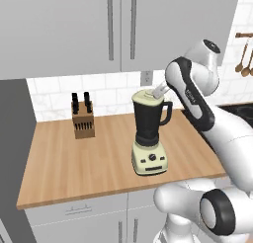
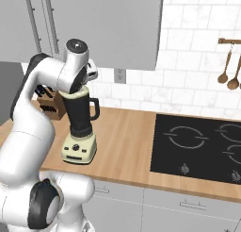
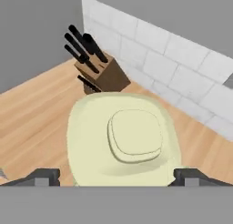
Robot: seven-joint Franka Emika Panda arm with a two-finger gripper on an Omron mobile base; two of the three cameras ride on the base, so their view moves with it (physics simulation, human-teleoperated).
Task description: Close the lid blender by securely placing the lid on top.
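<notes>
Knife block (image 1: 83, 119) stands at the counter's (image 1: 59, 163) left, near the tiled wall. Right of it, the blender (image 1: 149, 133) wears the lid (image 1: 147, 96) on its jar top. The gripper (image 3: 116, 175) hovers just above, jaws spread apart wider than the lid's knob (image 3: 135, 135).

knife block (image 1: 83, 119) on wooden counter (image 1: 59, 163)

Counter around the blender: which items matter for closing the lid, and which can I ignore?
Matter:
- blender
- lid, sitting on the jar's top
- gripper, fingers spread either side of the lid

Ignore:
- knife block
- stovetop
- hanging wooden spoons
</notes>
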